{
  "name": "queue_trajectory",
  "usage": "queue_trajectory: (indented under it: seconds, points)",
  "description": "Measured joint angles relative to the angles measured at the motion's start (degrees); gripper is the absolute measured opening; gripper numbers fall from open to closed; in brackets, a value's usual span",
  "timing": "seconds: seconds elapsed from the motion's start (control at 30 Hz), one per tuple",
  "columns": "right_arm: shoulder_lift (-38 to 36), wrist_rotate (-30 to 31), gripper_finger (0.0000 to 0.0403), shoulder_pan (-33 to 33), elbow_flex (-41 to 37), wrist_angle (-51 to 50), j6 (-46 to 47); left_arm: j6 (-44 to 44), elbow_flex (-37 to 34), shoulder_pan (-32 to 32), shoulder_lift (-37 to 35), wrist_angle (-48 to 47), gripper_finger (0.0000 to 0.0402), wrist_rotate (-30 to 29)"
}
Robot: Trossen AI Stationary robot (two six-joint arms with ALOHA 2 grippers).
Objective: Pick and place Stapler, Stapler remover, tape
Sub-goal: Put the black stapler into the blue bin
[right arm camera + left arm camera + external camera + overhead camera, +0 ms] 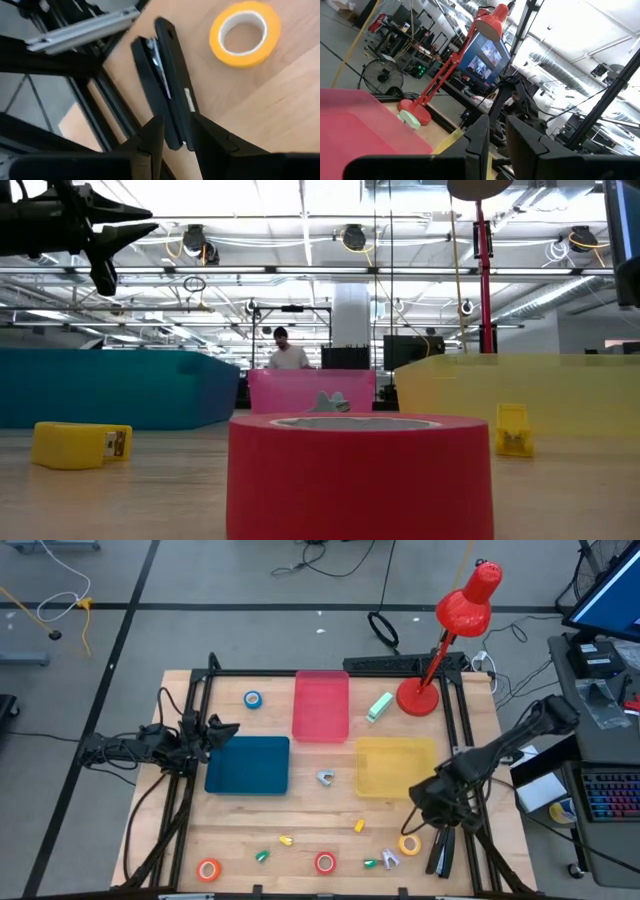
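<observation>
A black stapler (440, 851) lies flat on the table near its right near corner, beside the yellow tape (410, 845). My right gripper (441, 817) is over the stapler's far end, open by a narrow gap. In the right wrist view the stapler (167, 90) runs into the gap of my right gripper (177, 131), with the yellow tape (245, 32) beyond. Red tape (325, 862), orange tape (208, 870) and blue tape (253, 700) lie flat. A silver staple remover (326, 777) sits mid-table and another (390, 859) near the front. My left gripper (226, 730) waits, narrowly open, above the blue tray's left edge. My right gripper is above the black stapler's end (176, 142), coming from above with the fingers across its length. I cannot tell whether the fingers touch it. The stapler lies flat on the table.
A blue tray (247, 764), a pink tray (321, 705) and a yellow tray (395, 766) stand mid-table. A red desk lamp (418, 698) and a mint stapler (379, 707) are at the far right. Small yellow and green staplers (287, 839) dot the near edge. Black frame rails (462, 740) border the table.
</observation>
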Motion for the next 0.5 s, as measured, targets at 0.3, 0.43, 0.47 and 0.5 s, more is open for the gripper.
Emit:
queue_trajectory:
  seconds: [0.3,0.43,0.47,0.5]
  points:
    - [3.6,2.0,0.0153,4.7,0.0,2.2,-0.3,-0.4,0.0,0.0,0.0,0.0,0.0065,0.0]
    - [4.6,6.2,0.0175,6.6,0.0,3.5,-1.2,-0.5,0.0,0.0,0.0,0.0,0.0065,0.1]
    - [5.0,6.2,0.0178,7.0,0.0,3.8,-1.6,-0.5,0.0,0.0,0.0,0.0,0.0065,0.2]
    - [5.3,6.2,0.018,7.4,0.0,4.3,-1.6,-0.5,0.0,0.0,0.0,0.0,0.0065,0.2]
